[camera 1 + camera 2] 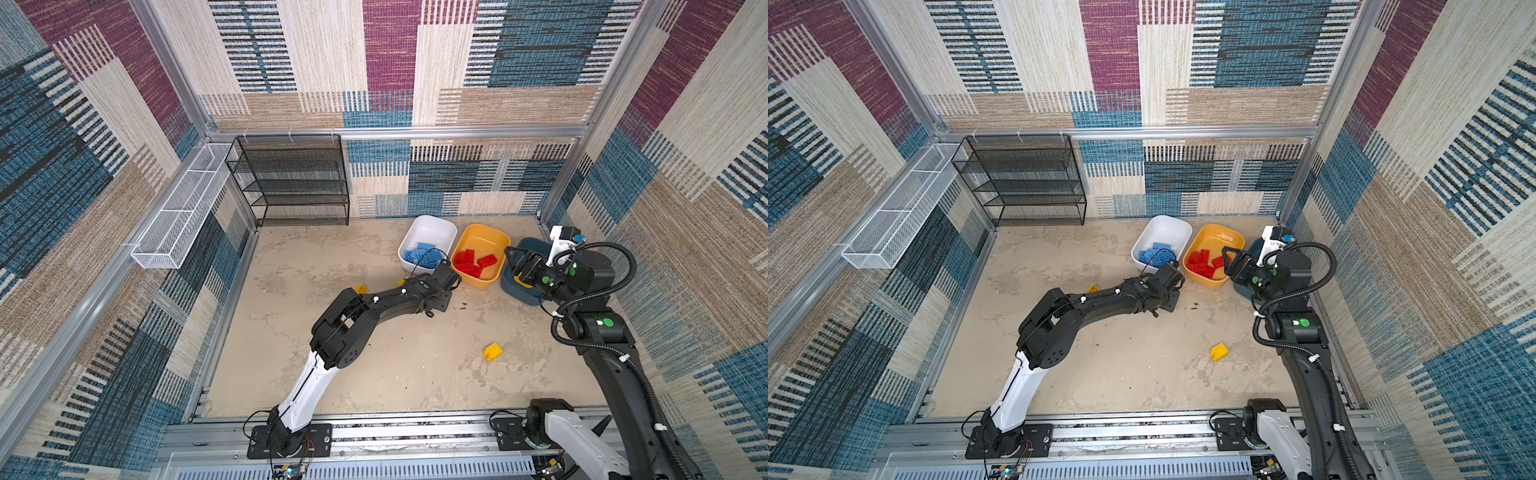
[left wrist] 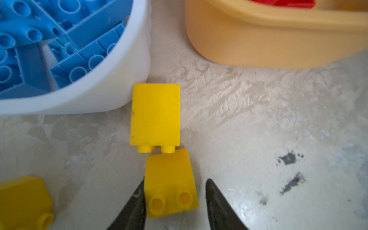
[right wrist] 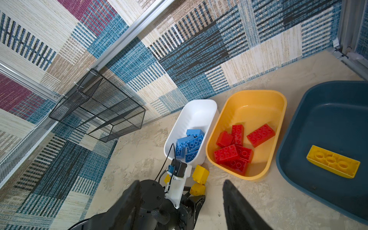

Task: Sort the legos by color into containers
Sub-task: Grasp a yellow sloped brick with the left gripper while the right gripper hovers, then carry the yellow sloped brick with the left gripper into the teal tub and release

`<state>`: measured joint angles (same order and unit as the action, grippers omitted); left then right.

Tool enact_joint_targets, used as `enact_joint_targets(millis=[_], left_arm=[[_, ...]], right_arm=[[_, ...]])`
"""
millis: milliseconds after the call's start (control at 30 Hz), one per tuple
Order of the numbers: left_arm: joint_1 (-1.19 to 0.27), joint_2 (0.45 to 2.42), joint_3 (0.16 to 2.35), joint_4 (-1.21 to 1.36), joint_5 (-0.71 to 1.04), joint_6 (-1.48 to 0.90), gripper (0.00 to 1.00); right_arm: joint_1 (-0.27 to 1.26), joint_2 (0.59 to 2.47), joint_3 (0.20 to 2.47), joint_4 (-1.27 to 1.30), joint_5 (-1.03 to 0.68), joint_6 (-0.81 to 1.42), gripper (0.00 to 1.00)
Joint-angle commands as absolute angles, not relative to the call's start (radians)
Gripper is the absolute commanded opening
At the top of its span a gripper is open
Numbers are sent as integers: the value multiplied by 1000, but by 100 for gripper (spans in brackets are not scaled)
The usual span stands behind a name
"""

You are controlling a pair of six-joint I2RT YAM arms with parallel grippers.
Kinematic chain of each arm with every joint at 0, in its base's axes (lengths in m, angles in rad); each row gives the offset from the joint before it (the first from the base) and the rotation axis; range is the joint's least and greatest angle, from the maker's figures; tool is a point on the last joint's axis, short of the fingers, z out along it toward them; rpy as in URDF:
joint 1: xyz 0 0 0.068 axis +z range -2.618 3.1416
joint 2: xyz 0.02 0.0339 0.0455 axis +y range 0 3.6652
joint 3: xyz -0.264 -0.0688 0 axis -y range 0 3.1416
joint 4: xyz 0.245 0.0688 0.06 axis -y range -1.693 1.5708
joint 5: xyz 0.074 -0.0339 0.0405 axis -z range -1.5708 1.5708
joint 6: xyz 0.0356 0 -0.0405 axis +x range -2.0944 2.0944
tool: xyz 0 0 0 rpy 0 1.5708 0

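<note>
Top views. My left arm (image 1: 374, 307) reaches to the near side of the white tub (image 1: 434, 232), and its wrist hides the jaws here. My right gripper (image 1: 514, 262) hangs over the left rim of the teal tub (image 1: 509, 286), at the far right. The yellow-orange tub (image 1: 484, 237) sits between the 2. 1 lone yellow brick (image 1: 493, 351) lies nearer, well apart from the tubs.

Left wrist. My left gripper (image 2: 175, 178) straddles a sloped yellow brick (image 2: 171, 191) on the floor. The jaws are part-closed: 1 finger (image 2: 137, 201) touches its side, and the other shows a gap. Nothing is gripped yet. A tall yellow brick (image 2: 155, 115) lies just beyond, its studs at or against the sloped one, beside the white tub's wall.

Right wrist. My right jaws stand wide and empty. Blue legos (image 3: 190, 143) fill the white tub and red legos (image 3: 239, 147) the yellow-orange. 1 long yellow brick (image 3: 333, 161) lies in the teal tub, so I judge yellow goes there.

Doing it well:
- Shift slightly so both fingers meet the flat sides together. A 1-sided push would likely skid the brick into its tall neighbour.
- Grip low, below the slope.
- Lift straight up before carrying right.
- Move the right gripper off the teal tub first, or the arms may meet there.
</note>
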<state>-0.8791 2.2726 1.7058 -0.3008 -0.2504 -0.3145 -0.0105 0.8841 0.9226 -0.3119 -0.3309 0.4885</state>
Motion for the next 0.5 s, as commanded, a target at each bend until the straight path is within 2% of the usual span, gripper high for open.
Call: enact_joint_targets(millis=[0, 200, 467], left_arm=[[-880, 2277, 1723, -314, -261, -287, 41], [-880, 2243, 1705, -301, -243, -280, 32], [-891, 2152, 1656, -272, -166, -287, 29]], right_arm=[[-8, 878, 929, -300, -345, 477, 65], [-7, 870, 930, -298, -355, 479, 65], [-7, 860, 969, -306, -375, 487, 64]])
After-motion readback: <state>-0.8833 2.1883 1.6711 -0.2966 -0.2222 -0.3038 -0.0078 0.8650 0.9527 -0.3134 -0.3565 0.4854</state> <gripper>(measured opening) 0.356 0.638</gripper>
